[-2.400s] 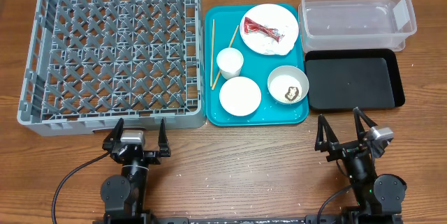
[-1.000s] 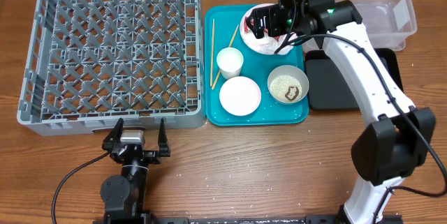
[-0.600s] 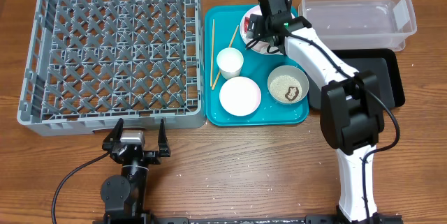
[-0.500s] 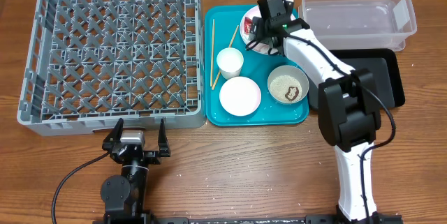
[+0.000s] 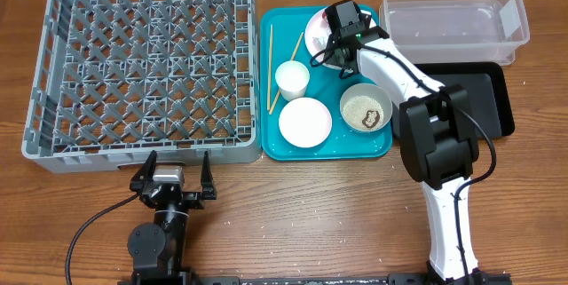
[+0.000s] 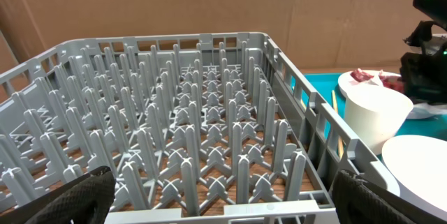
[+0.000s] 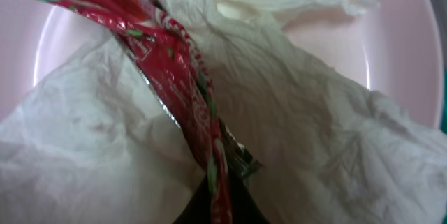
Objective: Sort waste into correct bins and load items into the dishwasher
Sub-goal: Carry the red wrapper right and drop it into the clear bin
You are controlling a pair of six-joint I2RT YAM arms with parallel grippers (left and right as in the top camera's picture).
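Two-armed robot: right fingers (image 7: 244, 218) clamp the red wrapper (image 7: 174, 63) atop a crumpled napkin (image 7: 300, 133) on the white plate (image 7: 28, 35); left fingers (image 6: 377, 199) gape wide facing the grey rack (image 6: 209, 112).

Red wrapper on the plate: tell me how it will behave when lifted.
The red wrapper looks thin and creased, so it is probably floppy and very light. Its glossy film may slip from the right gripper pinching its end. It lies across the crumpled napkin, which might drag along.
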